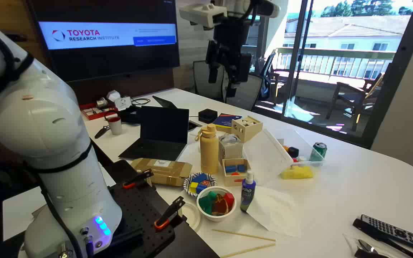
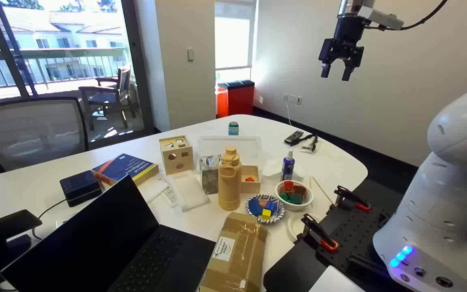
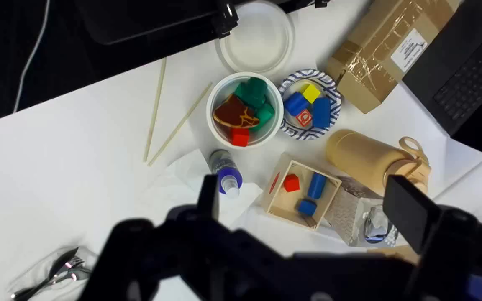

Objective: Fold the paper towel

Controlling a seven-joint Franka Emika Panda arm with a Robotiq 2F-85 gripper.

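Note:
The white paper towel [image 1: 276,213] lies on the table beside the purple spray bottle [image 1: 248,192] in an exterior view. In an exterior view it is partly hidden behind the bottle [image 2: 288,167]. In the wrist view the paper towel [image 3: 174,184] spreads on both sides of the bottle [image 3: 226,173], which overlaps it; I cannot tell whether the bottle stands on it. Its lower part is hidden by my gripper [image 3: 306,200]. My gripper is open and empty, high above the table, in both exterior views [image 1: 222,85] [image 2: 335,75].
Close to the towel are a bowl of blocks [image 1: 200,211], two wooden sticks [image 1: 244,235] and a wooden box with blocks [image 3: 274,209]. A tall tan bottle [image 1: 209,150], a clear bin [image 1: 276,147], a laptop [image 1: 163,130] and a cardboard package [image 2: 235,255] stand further off.

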